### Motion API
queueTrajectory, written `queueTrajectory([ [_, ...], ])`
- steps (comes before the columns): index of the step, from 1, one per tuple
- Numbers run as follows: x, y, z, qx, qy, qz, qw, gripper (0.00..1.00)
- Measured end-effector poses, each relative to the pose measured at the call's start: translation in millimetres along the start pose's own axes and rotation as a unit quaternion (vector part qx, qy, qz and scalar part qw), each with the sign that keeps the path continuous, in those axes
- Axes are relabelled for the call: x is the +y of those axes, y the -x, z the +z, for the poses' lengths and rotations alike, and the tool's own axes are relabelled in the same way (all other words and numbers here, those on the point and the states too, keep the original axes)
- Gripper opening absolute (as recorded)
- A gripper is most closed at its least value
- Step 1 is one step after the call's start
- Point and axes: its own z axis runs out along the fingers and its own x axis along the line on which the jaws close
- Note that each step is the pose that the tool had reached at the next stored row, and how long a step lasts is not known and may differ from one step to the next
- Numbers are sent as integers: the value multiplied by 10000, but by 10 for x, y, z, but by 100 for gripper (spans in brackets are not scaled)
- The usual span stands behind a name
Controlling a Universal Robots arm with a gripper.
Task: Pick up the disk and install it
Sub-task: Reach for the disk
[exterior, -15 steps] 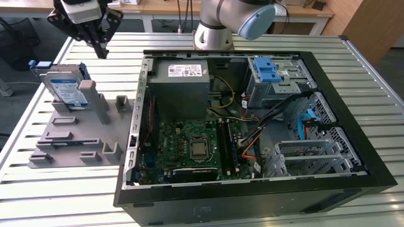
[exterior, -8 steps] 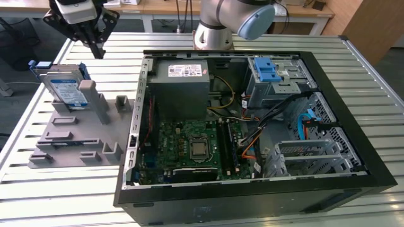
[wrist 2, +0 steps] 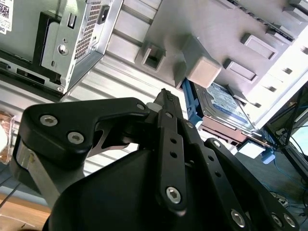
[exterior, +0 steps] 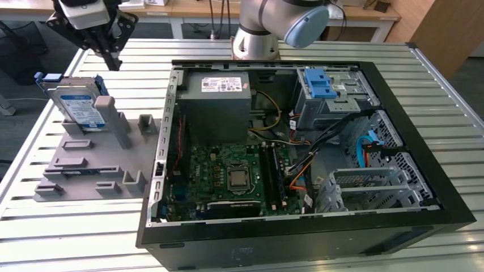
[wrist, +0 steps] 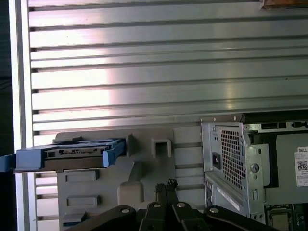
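A robot arm stands behind an open black computer case. It reaches across to the exterior view's left of the case. There its black gripper hangs pointing down over the counter. In the first wrist view the fingers meet at their tips, pressed together with nothing between them.

The disk is outside the case, on that same side of it. It is a flat silver rectangle with a white-and-blue label, set in a blue plastic frame. It stands upright on one edge in a slot of a grey moulded holder, a matt slab with blocky posts and shallow pockets. The gripper is near the disk's upper edge and a little beyond it, not touching it.

The counter is ribbed, shiny metal made of long parallel slats. The holder sits just beside the case's wall. Bare slats lie around the holder's other sides, and there is open air above the disk.

The case lies on its side with no cover. Inside are a grey metal power-supply box, a green circuit board and loose cables. A perforated metal cage at the far end has a blue latch on top.
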Motion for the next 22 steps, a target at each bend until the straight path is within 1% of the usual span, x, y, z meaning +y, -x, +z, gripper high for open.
queueTrajectory([
  [22, 0, -225, 28, 0, 0, 0, 10000, 11],
])
